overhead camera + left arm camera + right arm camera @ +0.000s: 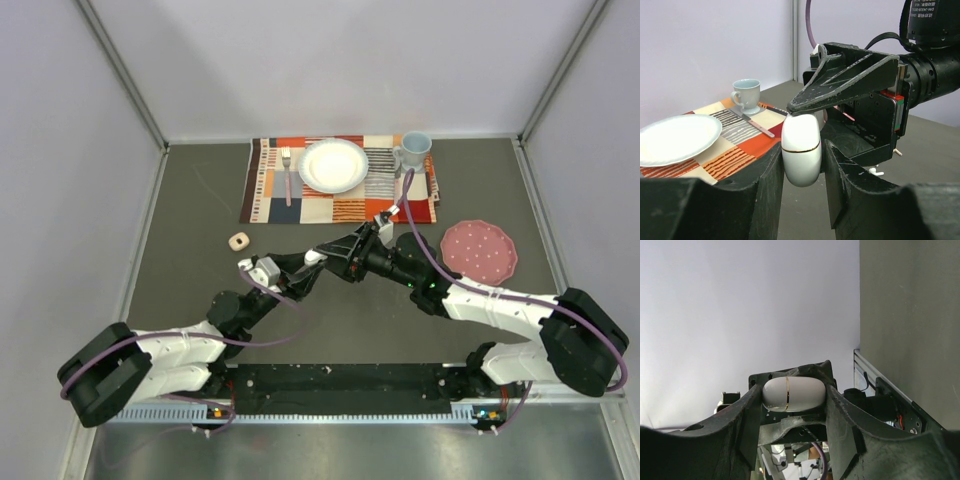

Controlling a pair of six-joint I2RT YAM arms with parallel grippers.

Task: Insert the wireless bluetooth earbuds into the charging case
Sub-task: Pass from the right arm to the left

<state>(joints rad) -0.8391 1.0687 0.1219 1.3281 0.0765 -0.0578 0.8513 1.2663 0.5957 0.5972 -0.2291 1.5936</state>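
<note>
A white oval charging case (801, 150) with a thin gold seam is closed and held above the table at its middle. My left gripper (802, 148) is part open at its sides. My right gripper (792, 393) is shut on its two ends, and the case (790, 394) fills its jaws. In the top view the two grippers meet nose to nose, left (333, 256) and right (352, 247), and partly hide the case. A tiny white earbud (875, 172) lies on the grey table behind the right gripper, with a second white bit (897, 151) beside it.
A striped placemat (300, 205) at the back holds a white plate (333, 165), a fork (287, 172) and a pale blue cup (415, 148). A pink dotted plate (479, 250) lies at the right. A small beige rounded-square case (238, 241) lies at the left.
</note>
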